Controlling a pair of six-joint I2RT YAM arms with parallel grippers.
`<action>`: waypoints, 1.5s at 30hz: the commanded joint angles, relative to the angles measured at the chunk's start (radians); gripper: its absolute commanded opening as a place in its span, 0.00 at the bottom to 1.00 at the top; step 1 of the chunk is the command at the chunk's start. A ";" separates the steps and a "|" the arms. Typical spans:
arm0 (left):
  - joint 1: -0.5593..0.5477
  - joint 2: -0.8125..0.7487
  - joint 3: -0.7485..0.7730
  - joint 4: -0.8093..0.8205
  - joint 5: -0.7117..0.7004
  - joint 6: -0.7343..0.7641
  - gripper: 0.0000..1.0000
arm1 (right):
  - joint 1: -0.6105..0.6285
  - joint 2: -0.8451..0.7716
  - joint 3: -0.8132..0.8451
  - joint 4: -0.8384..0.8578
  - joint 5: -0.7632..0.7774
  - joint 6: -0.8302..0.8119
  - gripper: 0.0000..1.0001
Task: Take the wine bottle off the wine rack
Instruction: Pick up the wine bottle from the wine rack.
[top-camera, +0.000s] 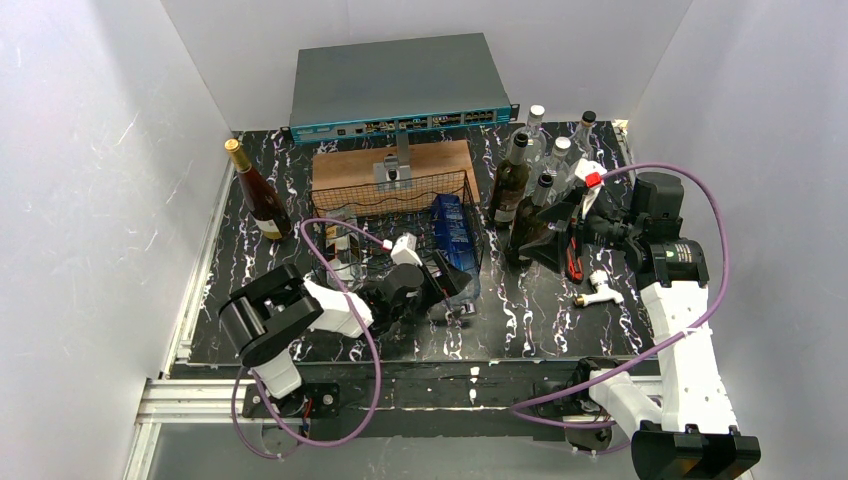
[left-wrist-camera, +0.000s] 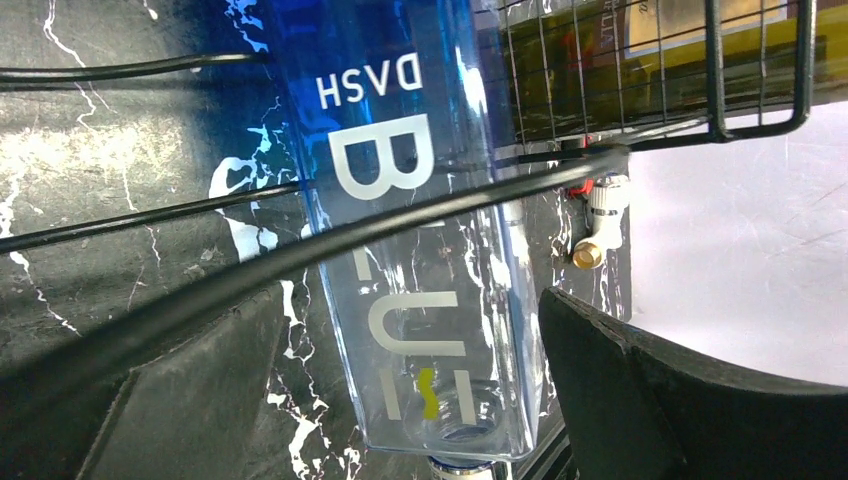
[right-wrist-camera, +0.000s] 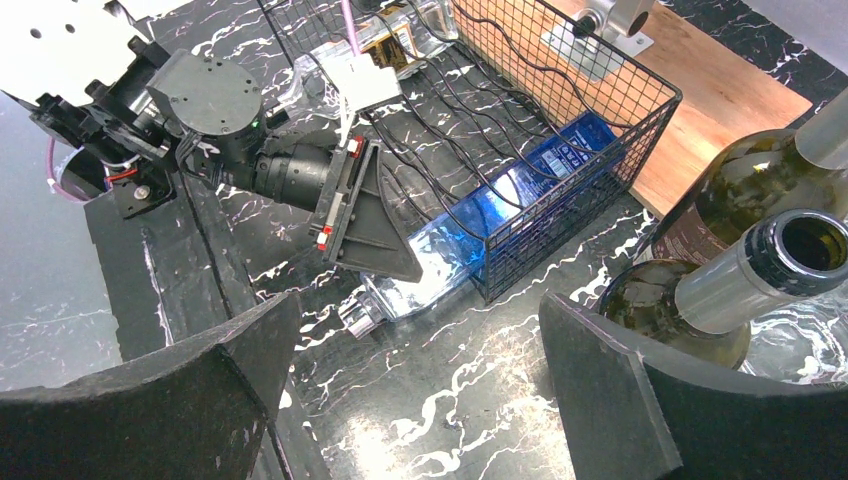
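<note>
The wine rack is a low black wire-mesh basket in the middle of the table. The wine bottle, blue-tinted clear glass lettered BLUE DASH, lies in its right cradle with the capped neck poking out over the near edge. My left gripper is open, a finger on each side of the bottle's shoulder, not closed on it. My right gripper is open and empty, hanging among upright bottles right of the rack.
A second bottle lies in the rack's left side. Behind it are a wooden board and a grey network switch. Several upright bottles crowd my right gripper. One bottle stands far left. A white fitting lies near right.
</note>
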 joint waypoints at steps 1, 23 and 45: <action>0.016 0.033 -0.027 0.122 0.009 -0.043 0.98 | -0.005 -0.002 -0.009 0.020 -0.016 0.001 0.98; 0.039 0.206 -0.035 0.320 0.046 -0.178 0.78 | -0.005 -0.004 -0.015 0.016 -0.016 -0.007 0.98; 0.025 0.045 -0.140 0.332 0.099 -0.193 0.00 | -0.005 -0.008 -0.014 0.011 -0.013 -0.013 0.98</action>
